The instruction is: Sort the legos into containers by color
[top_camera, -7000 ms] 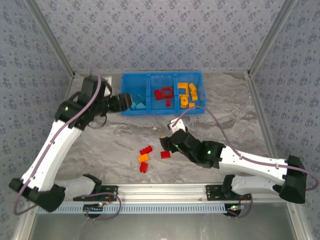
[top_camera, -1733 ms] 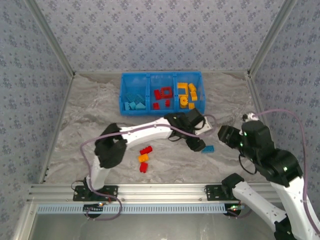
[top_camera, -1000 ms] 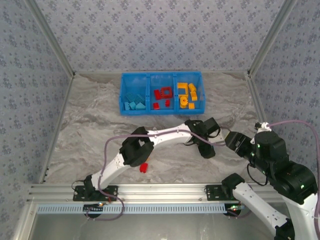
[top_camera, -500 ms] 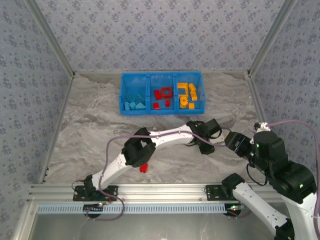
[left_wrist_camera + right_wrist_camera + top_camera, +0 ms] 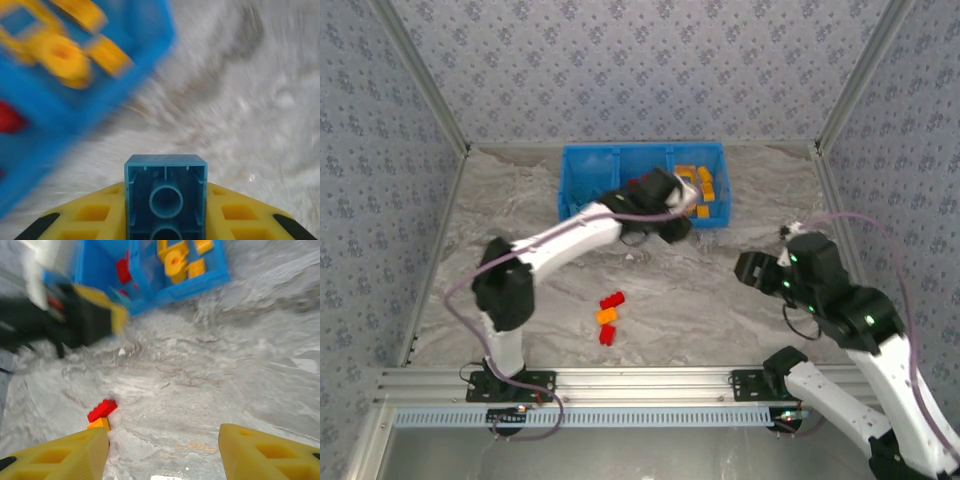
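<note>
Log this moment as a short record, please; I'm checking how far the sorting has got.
left gripper: shut on a light blue brick, beside the bin's near wall
right gripper: open, empty, over the table
bin contents: yellow pieces in the right compartment, red pieces in the middle
loose: red brick, orange brick, another red brick, close together
pending: drop the held brick; sort the three loose ones

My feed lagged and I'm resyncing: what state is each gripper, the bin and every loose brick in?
left gripper: shut on light blue brick
right gripper: open, empty
blue bin: upright, partly filled
far red brick: loose on table
orange brick: loose on table
near red brick: loose on table
</note>
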Controlling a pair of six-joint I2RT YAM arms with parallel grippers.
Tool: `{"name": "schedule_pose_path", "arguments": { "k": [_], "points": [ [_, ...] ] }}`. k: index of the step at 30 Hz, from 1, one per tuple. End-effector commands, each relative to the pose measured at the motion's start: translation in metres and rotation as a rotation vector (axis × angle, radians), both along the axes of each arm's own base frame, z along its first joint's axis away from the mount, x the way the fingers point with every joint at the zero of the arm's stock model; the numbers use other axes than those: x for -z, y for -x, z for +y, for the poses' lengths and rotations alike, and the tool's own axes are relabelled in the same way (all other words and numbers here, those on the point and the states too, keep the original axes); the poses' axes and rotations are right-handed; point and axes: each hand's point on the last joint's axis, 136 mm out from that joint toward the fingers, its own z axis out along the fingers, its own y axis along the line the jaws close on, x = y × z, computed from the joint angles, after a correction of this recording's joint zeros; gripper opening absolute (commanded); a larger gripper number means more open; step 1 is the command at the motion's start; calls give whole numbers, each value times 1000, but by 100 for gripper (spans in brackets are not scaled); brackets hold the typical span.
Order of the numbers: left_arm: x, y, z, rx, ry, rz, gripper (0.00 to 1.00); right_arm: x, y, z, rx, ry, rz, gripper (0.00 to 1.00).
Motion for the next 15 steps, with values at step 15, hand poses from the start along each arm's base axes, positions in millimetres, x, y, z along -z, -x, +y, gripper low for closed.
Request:
{"name": "schedule_pose_path", "arguments": {
  "k": [15],
  "points": [
    [32, -187, 188, -694, 139, 260, 28, -29, -89, 232, -458, 68, -510, 63]
  ]
}}
